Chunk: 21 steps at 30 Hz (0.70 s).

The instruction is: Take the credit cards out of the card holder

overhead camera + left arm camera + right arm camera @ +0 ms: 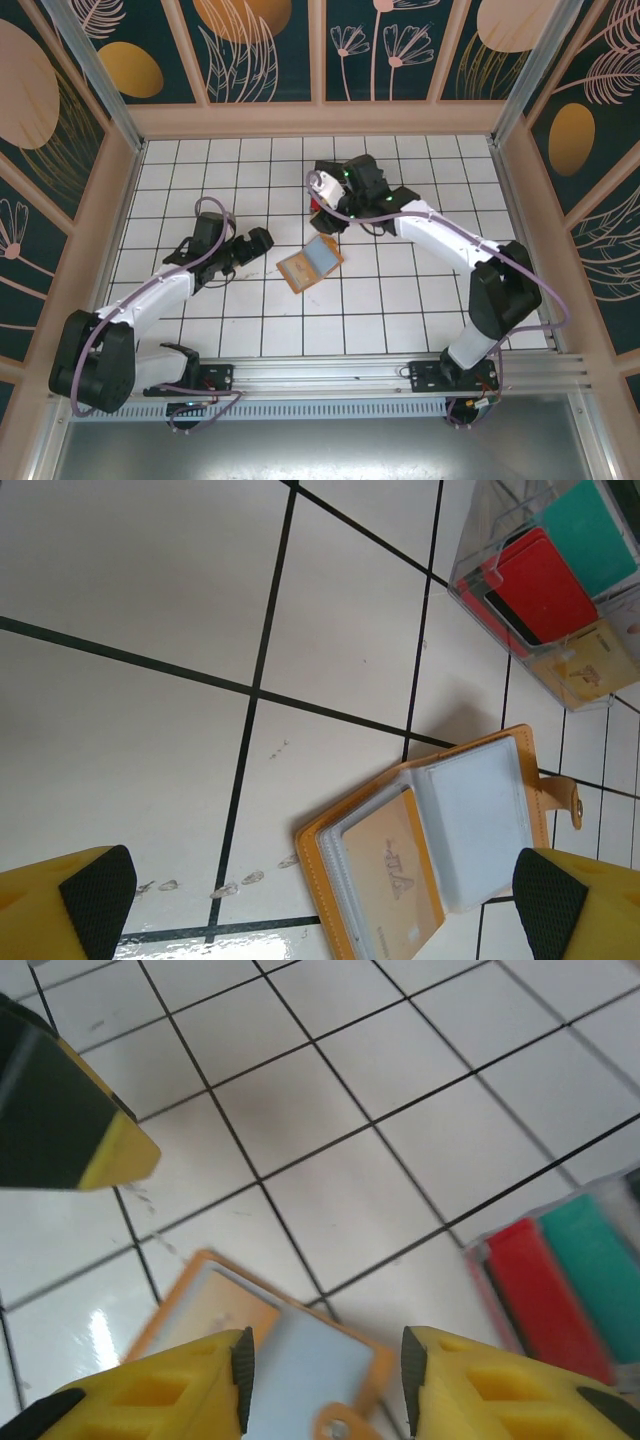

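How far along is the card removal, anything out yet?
Done: card holder lies open; a red card and others sit in a clear box. In hand: nothing, left gripper and right gripper are both open. Left: a tan card is in its sleeve, not yet pulled.

Bare tabletop (400, 320) open on the near side of the card holder (310, 263) and to its right. Far side crowded: clear tray (472, 550) of card stacks (545, 585) close beyond the card holder, right claw (322, 188) hanging above it. Close at the card holder's left, the left claw (262, 243). On the far, left and right sides, panelled walls (320, 118) closing off the tabletop's edges.
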Tool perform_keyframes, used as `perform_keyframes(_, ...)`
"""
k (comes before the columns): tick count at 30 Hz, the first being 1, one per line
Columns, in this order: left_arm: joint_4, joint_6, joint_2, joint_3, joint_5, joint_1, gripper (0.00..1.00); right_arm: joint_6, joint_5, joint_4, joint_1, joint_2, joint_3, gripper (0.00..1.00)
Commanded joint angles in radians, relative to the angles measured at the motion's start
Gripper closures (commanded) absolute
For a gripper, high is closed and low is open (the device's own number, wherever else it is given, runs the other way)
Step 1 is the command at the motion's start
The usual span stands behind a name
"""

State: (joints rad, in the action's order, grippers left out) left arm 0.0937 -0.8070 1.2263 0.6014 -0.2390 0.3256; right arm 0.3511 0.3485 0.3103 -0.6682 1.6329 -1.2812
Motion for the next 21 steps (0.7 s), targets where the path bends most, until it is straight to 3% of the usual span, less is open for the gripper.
perform_keyframes(1,0.009,-0.021,-0.028,-0.027,0.03,-0.004,0.01,-0.305,-0.08,-0.08,-0.055,0.008,-0.007,0.54)
perform_keyframes(10,-0.001,-0.023,-0.06,-0.06,0.02,-0.004,0.01,-0.625,0.047,0.013,-0.098,0.185,-0.048,0.54)
perform_keyframes(21,-0.049,-0.054,-0.058,-0.1,-0.031,-0.003,0.06,-0.776,0.003,0.069,-0.117,0.29,-0.013,0.54)
